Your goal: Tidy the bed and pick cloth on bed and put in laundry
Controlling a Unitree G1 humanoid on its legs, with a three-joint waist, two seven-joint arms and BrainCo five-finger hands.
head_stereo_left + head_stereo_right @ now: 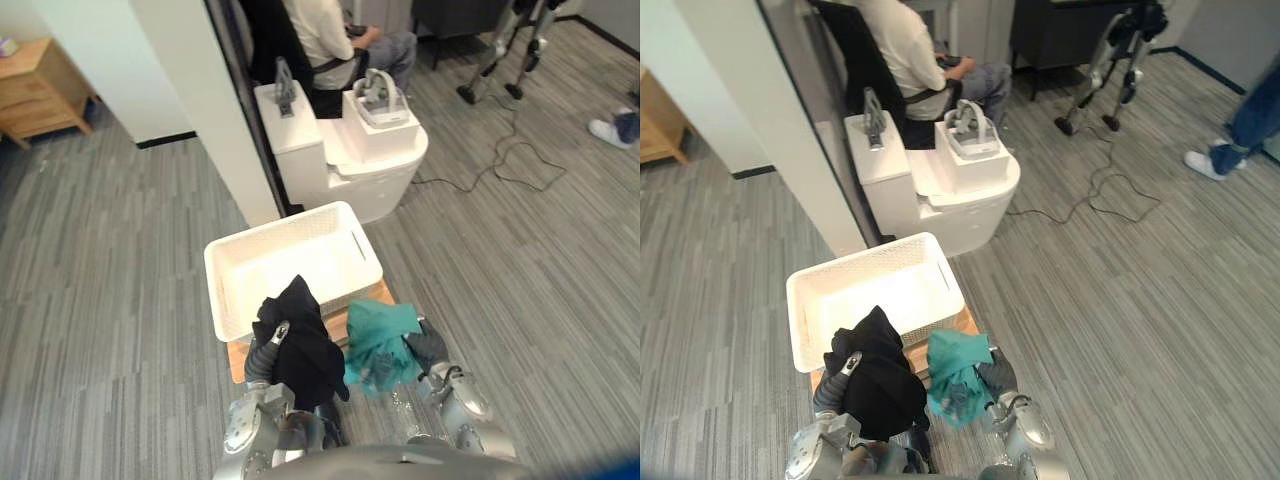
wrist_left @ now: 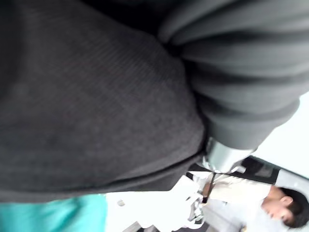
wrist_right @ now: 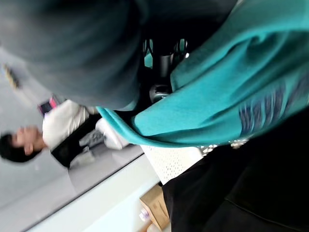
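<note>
Left hand: your fingers are clamped on a crumpled black cloth, which is held up over the basket's near edge.
Right hand: your fingers are curled into a crumpled teal cloth that touches the black one.
Basket: a white perforated plastic laundry basket on a low wooden stand, just ahead of both hands.
Behind: a person is seated on a chair.

A white basket sits on a wooden board on the grey floor.
</note>
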